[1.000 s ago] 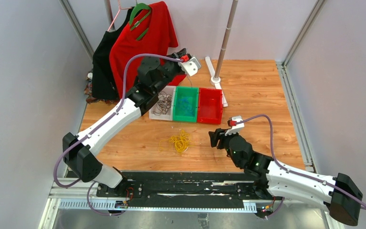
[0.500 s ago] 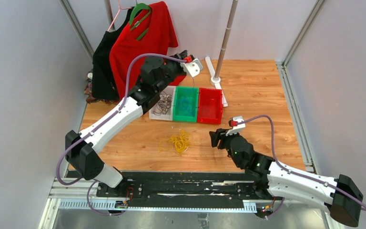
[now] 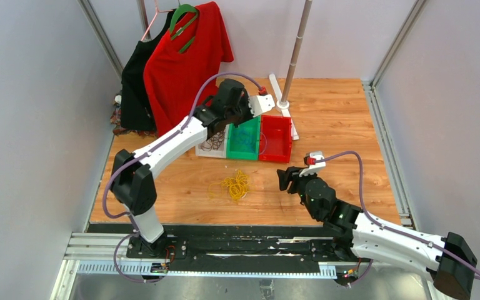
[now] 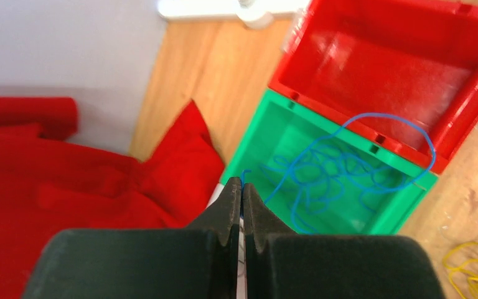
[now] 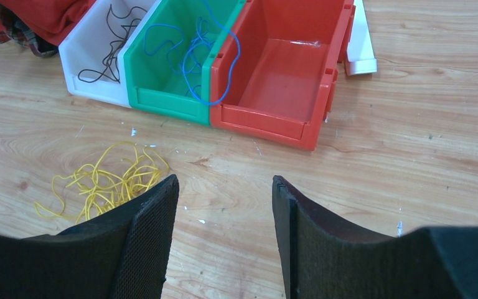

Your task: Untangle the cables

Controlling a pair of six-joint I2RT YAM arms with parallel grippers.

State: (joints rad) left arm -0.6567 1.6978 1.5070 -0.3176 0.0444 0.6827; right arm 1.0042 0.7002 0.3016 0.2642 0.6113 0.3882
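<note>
Loops of blue cable fill green bin, one overhanging red bin.

- Left arm stretched over the green bin, left gripper pinched on the blue cable.
- Right gripper hung short of the bin, jaws apart.

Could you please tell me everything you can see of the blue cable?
The blue cable is a thin, flexible wire, plastic-coated by its look. It lies in a loose tangle of loops inside the green bin. One wide loop hangs over the bin's wall into the neighbouring red bin. A strand rises to the tips of the left claw, which is shut and appears to pinch it. No other cable seems to touch it.
</note>
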